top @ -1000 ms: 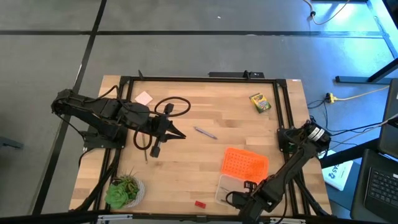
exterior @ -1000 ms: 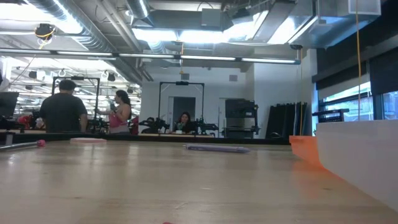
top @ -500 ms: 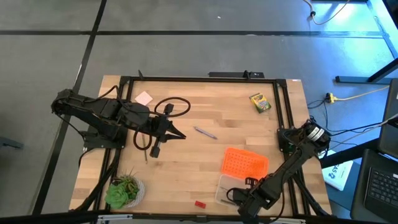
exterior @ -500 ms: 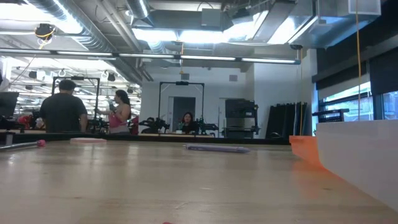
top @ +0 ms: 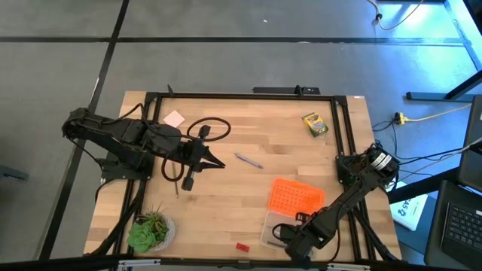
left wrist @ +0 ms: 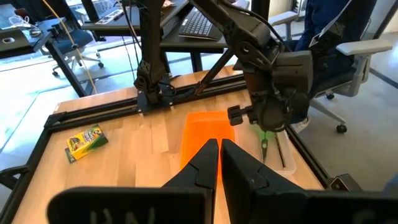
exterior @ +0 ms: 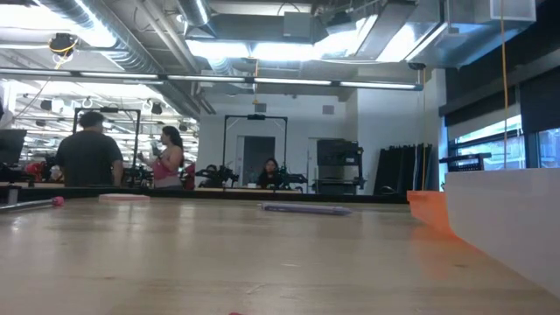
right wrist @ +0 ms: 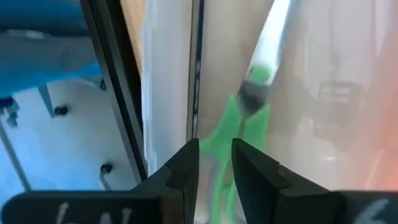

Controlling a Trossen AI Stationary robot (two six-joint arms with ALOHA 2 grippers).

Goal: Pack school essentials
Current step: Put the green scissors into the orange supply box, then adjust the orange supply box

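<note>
My right gripper (top: 288, 239) stands over the clear plastic box (top: 273, 228) at the table's near right and is part open over the green-handled scissors (left wrist: 264, 144). The scissors' blades (right wrist: 273, 31) lie nearly level in the box. My left gripper (top: 216, 164) hovers shut and empty left of centre. On the table lie the purple pen (top: 248, 160), the crayon box (top: 315, 124), the pink note pad (top: 174, 118), the red eraser (top: 242, 246) and a thin pencil (top: 178, 188). My right gripper reaches toward the scissors' green handle (right wrist: 219, 140) with its two fingers, coming steeply from above. The scissors lie below the fingers in the clear box.
The orange perforated lid (top: 296, 197) lies just beyond the clear box. A potted plant (top: 149, 232) stands at the near left corner. A black frame (top: 343, 128) borders the table. People stand in the room behind the table (exterior: 87, 157).
My right gripper has sunk a little toward the clear box, where the scissors still lie.
</note>
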